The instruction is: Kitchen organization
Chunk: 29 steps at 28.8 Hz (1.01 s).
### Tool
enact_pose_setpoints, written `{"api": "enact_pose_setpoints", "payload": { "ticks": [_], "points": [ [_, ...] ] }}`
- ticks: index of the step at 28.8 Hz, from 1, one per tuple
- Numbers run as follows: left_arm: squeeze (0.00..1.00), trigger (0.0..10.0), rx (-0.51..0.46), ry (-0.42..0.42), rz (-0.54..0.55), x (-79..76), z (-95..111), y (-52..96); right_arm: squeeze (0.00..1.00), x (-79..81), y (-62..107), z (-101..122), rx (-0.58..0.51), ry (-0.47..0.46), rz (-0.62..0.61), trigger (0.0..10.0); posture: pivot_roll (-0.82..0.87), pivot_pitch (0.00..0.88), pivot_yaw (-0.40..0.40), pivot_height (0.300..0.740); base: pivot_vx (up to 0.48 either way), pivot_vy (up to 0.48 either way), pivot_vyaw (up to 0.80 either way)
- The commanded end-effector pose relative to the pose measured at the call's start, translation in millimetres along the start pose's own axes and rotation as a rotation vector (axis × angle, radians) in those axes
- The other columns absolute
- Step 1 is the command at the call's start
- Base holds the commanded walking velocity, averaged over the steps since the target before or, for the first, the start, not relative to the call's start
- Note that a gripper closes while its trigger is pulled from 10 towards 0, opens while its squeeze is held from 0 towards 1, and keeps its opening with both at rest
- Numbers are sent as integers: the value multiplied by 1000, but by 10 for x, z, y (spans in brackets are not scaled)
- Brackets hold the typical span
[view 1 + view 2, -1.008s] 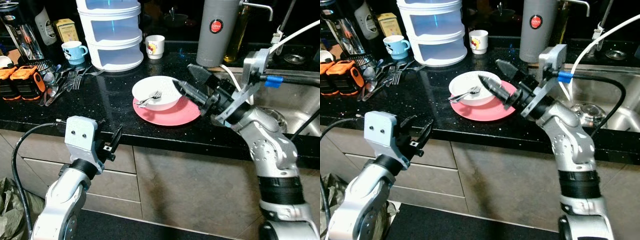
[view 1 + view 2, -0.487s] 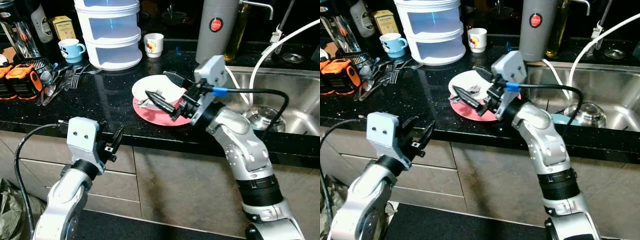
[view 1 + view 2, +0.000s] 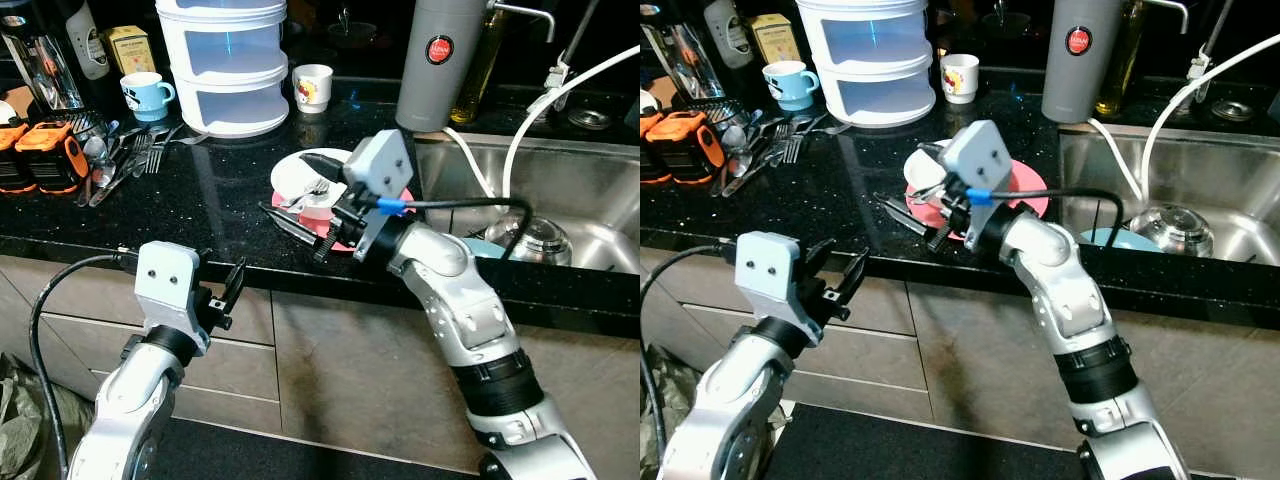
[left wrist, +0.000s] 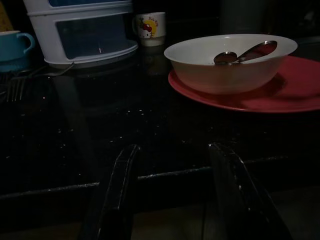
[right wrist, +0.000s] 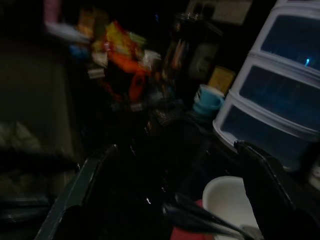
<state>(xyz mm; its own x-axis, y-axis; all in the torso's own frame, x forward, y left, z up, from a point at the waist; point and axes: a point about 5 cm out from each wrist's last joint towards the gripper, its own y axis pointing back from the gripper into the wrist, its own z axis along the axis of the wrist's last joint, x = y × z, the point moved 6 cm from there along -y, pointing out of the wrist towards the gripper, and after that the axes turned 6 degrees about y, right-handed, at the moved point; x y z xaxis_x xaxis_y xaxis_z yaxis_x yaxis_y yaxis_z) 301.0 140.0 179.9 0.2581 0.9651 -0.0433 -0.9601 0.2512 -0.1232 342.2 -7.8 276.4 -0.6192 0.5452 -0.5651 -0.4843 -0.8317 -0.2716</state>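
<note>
**My right jaws spread wide beside the white bowl**

The white bowl (image 3: 305, 184) sits on the pink plate (image 3: 345, 212) on the black counter (image 3: 220, 200), a spoon (image 4: 245, 51) resting inside it. My right gripper (image 3: 300, 195) hangs low over the counter just beside the bowl, jaws spread wide and holding nothing, one black finger (image 3: 290, 222) reaching past the plate's near rim. My left gripper (image 3: 236, 280) waits just off the counter's front edge, well apart from the bowl, jaws parted and holding nothing. Behind the bowl stands a white stacked container (image 3: 222, 60).
</note>
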Motion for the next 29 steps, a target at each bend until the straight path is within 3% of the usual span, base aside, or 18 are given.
{"api": "enact_pose_setpoints", "payload": {
  "ticks": [1,5,19,29],
  "points": [
    [0,10000,11,-6,0,-16,-50,5,0,66,-79,-64,32,94,17,10000,131,0,-5,740,0,0,0],
    [0,10000,11,-5,-3,-35,-54,2,0,71,-128,-154,77,180,7,10000,130,0,-4,740,0,0,0],
    [0,10000,6,-11,-17,-69,-39,-4,0,8,-166,-270,120,321,15,10000,130,0,-7,740,0,0,0],
    [0,10000,1,-14,-21,-78,-23,-21,0,117,-95,-430,178,359,90,10000,126,0,-2,740,0,0,0]
  ]
}}
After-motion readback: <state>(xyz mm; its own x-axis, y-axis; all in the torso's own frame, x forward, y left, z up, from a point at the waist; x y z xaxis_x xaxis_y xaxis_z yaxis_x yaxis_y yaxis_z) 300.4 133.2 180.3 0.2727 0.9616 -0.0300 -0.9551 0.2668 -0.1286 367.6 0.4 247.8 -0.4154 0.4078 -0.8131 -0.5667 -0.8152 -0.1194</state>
